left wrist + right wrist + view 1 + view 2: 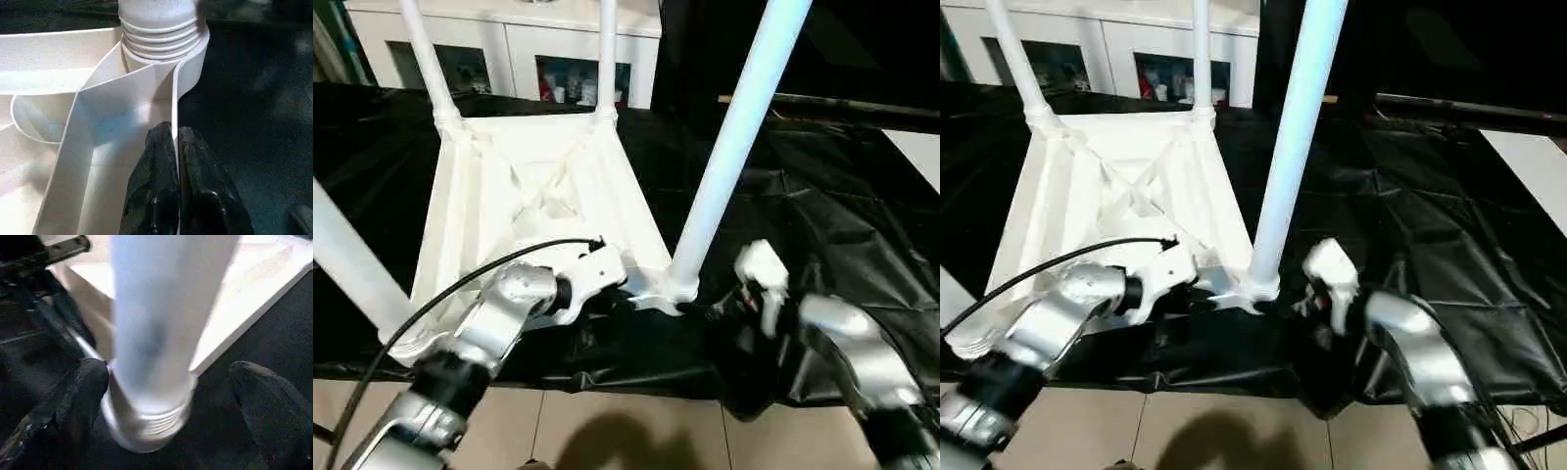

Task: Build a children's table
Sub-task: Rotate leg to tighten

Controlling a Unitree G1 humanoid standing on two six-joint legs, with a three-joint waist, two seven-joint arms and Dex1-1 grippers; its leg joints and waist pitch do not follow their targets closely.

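Children's table (538, 186) upturned; four legs (734, 147) up; two hands.

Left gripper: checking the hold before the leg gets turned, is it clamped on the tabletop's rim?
Yes: the left gripper pinches the thin rim between its fingers.

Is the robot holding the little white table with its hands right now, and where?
Yes. The left gripper pinches the thin side wall of the children's table, just beside a corner socket. The right gripper is open around the base of the near leg, not clamping it.
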